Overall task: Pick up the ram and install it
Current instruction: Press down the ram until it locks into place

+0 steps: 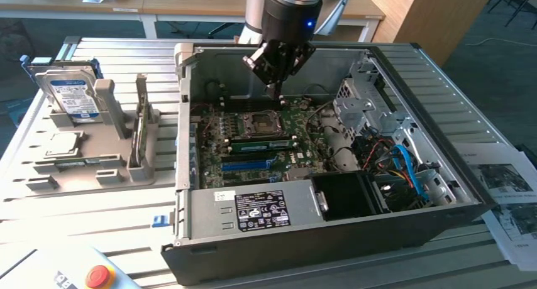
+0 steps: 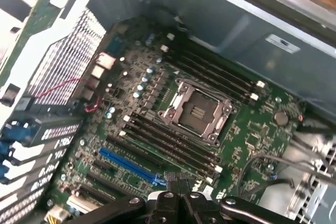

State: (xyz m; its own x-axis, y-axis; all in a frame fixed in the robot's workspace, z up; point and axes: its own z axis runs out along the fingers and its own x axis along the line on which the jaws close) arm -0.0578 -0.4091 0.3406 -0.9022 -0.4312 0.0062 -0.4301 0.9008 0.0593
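The black gripper (image 1: 277, 81), jaws shut and empty, is held above the motherboard, while the long green ram stick (image 1: 261, 144) stands on edge in a slot below it.

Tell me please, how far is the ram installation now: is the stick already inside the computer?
Looks done: what appears to be the ram, a green stick, stands in a slot beside the CPU socket on the motherboard. In hand: nothing that I can see; the gripper hangs over the motherboard with its fingers shut. Left: I cannot tell whether the stick is pressed fully home, so its seating is unconfirmed.
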